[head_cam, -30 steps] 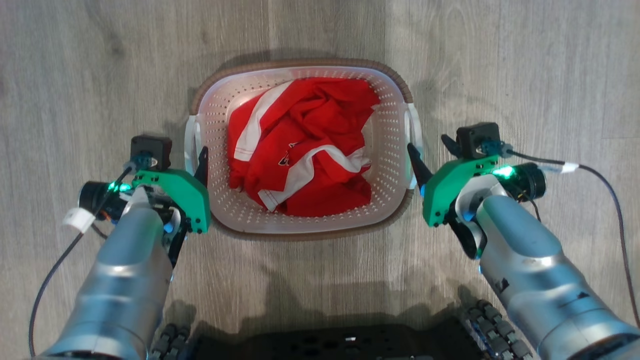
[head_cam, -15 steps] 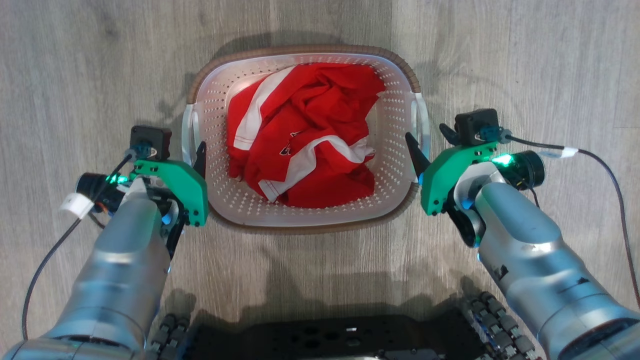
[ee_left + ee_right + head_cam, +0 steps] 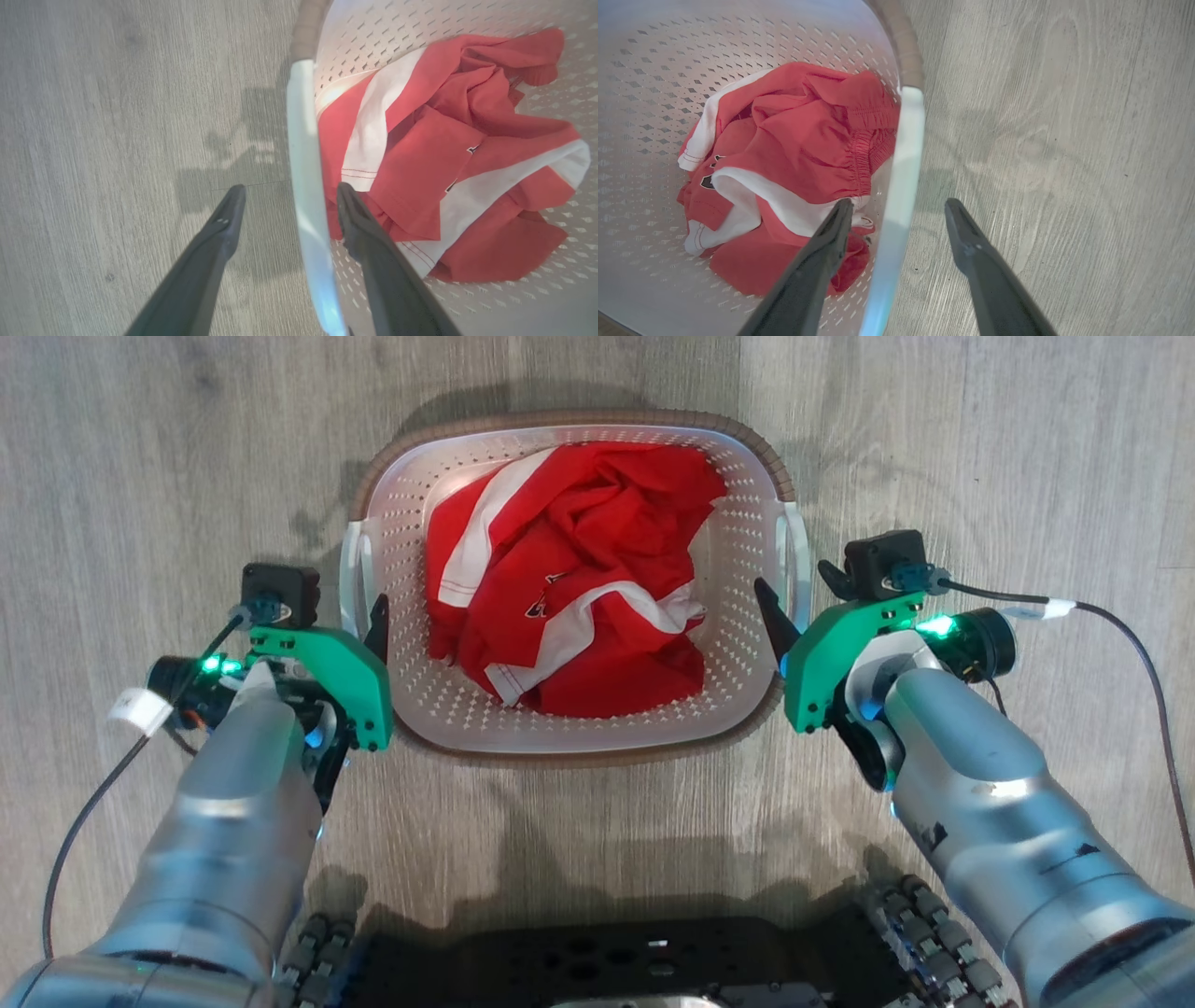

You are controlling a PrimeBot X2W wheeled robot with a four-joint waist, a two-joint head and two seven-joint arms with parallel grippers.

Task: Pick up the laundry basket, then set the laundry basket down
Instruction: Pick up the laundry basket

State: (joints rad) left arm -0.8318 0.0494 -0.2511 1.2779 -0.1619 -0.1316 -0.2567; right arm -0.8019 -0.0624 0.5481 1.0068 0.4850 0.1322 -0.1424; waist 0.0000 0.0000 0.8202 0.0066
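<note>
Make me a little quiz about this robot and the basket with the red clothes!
1. True or false: the laundry basket is empty.
2. What do the left arm's jaws straddle? A) the basket's white handle B) a sock C) a cable
3. Fill in: both arms' jaws stand ____.
Key: 1 false, red-and-white clothing lies inside; 2 A; 3 open.
</note>
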